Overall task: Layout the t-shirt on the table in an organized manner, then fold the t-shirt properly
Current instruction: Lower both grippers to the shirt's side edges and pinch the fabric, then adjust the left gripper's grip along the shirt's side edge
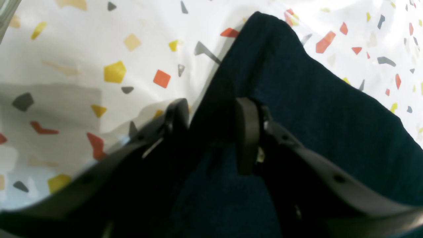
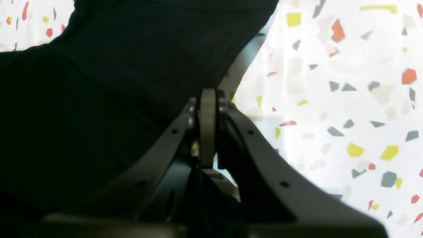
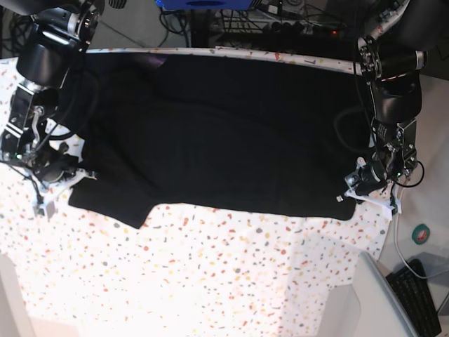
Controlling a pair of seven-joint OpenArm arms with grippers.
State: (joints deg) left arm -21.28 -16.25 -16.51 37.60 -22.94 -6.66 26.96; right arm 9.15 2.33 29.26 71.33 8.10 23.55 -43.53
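Now the t-shirt (image 3: pixel 217 140) lies spread out wide on the table (image 3: pixel 231 274), covering the far half of it, up to the far edge. It looks all black from the base view; I do not see any print on the side that faces up. The cloth is mostly flat, with some soft wrinkles across the middle. One sleeve sticks out at the lower left of the base view, and the near edge of the shirt runs from there almost straight to the right side.

The right gripper (image 3: pixel 70 175) is at the left side of the base view, low over the table, at the sleeve corner. In the right wrist view the right gripper (image 2: pixel 208 129) has its two fingers pressed together, and a bit of dark cloth hangs between the finger arms below the tips, so it pinches the t-shirt (image 2: pixel 99 82) at its edge. The speckled table (image 2: pixel 347 99) is seen to the right of it.

The left gripper (image 3: pixel 359 184) is at the right side of the base view, at the near corner of the shirt. In the left wrist view the left gripper (image 1: pixel 211 132) has its fingers apart, with a fold of the t-shirt (image 1: pixel 314 115) standing up in the gap between them. If the pads really press the cloth, I cannot tell. The table (image 1: pixel 99 66) is visible to the left of this fold.
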